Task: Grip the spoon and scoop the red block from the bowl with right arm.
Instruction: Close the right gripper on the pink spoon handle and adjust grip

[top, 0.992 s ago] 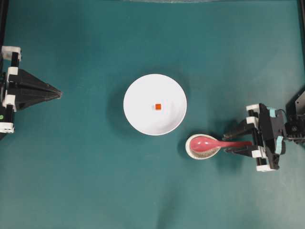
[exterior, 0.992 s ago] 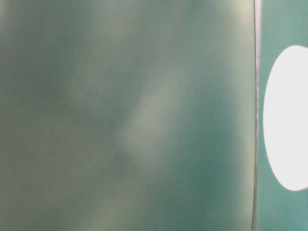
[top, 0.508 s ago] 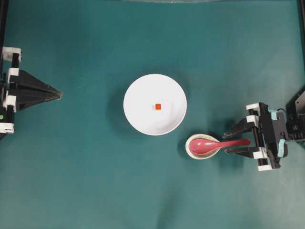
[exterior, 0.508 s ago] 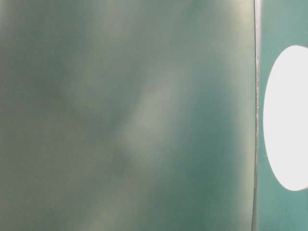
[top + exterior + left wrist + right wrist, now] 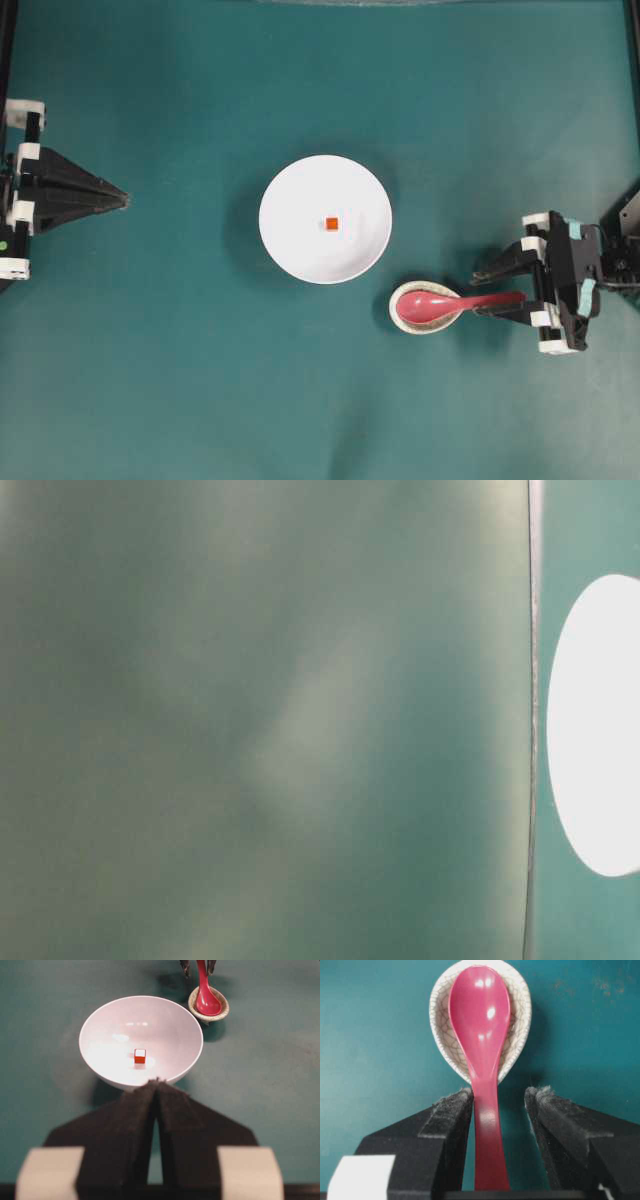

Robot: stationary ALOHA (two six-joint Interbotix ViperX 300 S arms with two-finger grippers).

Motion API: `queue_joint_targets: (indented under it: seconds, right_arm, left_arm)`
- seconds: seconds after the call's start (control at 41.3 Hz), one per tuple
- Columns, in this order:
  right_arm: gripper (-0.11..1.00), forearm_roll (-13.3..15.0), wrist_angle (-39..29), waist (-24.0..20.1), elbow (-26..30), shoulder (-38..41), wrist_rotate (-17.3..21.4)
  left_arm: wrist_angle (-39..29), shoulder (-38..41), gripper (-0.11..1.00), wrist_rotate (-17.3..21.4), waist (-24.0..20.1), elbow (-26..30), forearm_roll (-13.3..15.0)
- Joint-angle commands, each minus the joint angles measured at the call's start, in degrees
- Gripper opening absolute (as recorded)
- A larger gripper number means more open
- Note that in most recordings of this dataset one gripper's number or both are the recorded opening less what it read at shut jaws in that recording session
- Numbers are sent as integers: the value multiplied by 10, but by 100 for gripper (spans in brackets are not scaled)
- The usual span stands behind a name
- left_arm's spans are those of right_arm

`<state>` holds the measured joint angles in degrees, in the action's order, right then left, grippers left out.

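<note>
The spoon is laid with its long axis running left-right in the overhead view: scoop end to the left, handle pointing right toward the right gripper. Its scoop is seated in a small speckled oval dish, just below and right of the bowl, apart from it. In the right wrist view the handle is seen running straight back between the two fingers, close against the left-hand pad with a clear gap on the other side; actual contact cannot be told. The jaws are spread wide and nothing is clamped.

Counted: one spoon, one bowl, one red block, one speckled dish, two grippers.

The red block is sat near the centre of the bowl floor, untouched, with one pale face turned up in the left wrist view.

Right arm: reached in from the right edge, gripper held low and slanted downward, pointed left along the handle line, the fingers straddling the handle's far end.

Left gripper: parked at the left edge, tip aimed right toward the bowl, well apart from it. Its pads are pressed together, with nothing held.

The table-level view is blurred; only a white oval at its right edge is made out.
</note>
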<state>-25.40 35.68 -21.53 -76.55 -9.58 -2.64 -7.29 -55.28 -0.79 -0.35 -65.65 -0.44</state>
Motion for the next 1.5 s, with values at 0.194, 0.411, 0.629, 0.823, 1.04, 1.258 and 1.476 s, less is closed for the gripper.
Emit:
queue_joint_targets:
  seconds: [0.194, 0.411, 0.629, 0.823, 1.04, 1.258, 1.476]
  right_arm:
    - [52, -2, 5, -20, 3, 4, 12]
    - [52, -3, 16, -22, 1, 33, 14]
    - [52, -4, 63, -22, -11, 40, 19]
    - [51, -4, 90, -27, -25, 39, 19]
    - [51, -4, 125, -38, -35, 40, 33]
    - [51, -3, 147, -57, -34, 61, 41]
    - [51, -4, 193, -59, -31, 96, 63]
  left_arm:
    - [3, 4, 0, -1, 0, 15, 0]
    - [3, 4, 0, -1, 0, 15, -1]
    - [3, 4, 0, -1, 0, 15, -1]
    - [3, 4, 0, -1, 0, 14, -1]
    - [3, 4, 0, -1, 0, 14, -1]
    - [3, 4, 0, -1, 0, 14, -1]
    - [3, 4, 0, 0, 0, 13, -1]
